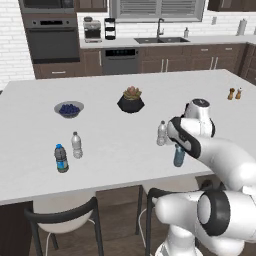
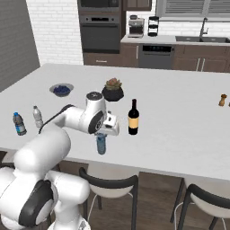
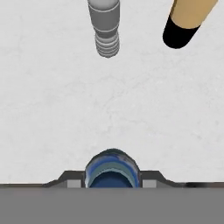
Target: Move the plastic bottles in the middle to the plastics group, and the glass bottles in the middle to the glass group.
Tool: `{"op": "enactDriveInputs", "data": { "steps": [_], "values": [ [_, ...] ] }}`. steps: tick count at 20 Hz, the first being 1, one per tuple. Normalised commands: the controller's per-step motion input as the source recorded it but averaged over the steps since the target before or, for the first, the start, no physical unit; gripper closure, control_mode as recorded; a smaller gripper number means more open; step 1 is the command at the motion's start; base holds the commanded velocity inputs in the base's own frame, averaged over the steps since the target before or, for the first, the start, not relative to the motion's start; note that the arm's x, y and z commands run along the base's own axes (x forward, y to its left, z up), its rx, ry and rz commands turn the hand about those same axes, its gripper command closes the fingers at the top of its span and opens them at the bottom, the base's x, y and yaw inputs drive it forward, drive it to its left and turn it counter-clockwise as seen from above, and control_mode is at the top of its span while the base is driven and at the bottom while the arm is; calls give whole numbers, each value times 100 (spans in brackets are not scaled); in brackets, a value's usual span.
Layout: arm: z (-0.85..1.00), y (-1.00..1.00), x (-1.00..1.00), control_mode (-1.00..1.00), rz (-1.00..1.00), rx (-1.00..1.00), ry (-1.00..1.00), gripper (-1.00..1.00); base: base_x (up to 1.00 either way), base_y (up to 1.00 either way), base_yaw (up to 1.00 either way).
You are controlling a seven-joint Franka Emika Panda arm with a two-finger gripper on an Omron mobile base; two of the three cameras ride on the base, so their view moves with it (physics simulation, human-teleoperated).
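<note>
My gripper [image 3: 113, 180] reaches down over the tinted blue plastic bottle [image 3: 113, 168] and is shut on its top, one finger on each side. This bottle [image 1: 179, 156] [image 2: 101, 145] is upright near the counter's front edge. Just behind it stands the clear white-capped bottle [image 1: 161, 133] [image 3: 105, 26], and beside that the dark glass bottle [image 2: 133, 117] [image 3: 183, 24] with a tan label. The plastics group, a clear bottle [image 1: 76, 145] [image 2: 37, 117] and a blue-labelled one [image 1: 61, 158] [image 2: 19, 124], is far left. The amber glass group [image 1: 234, 93] [image 2: 222, 99] is at the far right.
A bowl of blueberries [image 1: 69, 109] [image 2: 61, 90] and a potted succulent [image 1: 131, 100] [image 2: 112, 90] sit further back on the white counter [image 1: 115, 145]. Dark-framed stools [image 1: 62, 217] [image 2: 110, 184] stand below the front edge.
</note>
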Motion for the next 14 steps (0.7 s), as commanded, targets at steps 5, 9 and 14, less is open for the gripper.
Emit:
{"op": "enactDriveInputs", "data": {
  "steps": [5, 9, 14],
  "values": [
    [19, 100, 0, -100, 19, 0, -3, 100, 0, 0, 0],
    [19, 100, 11, -100, 26, 0, -4, 100, 0, 0, 0],
    [12, 100, 26, -100, 32, 0, -3, 100, 0, 0, 0]
  ]
}}
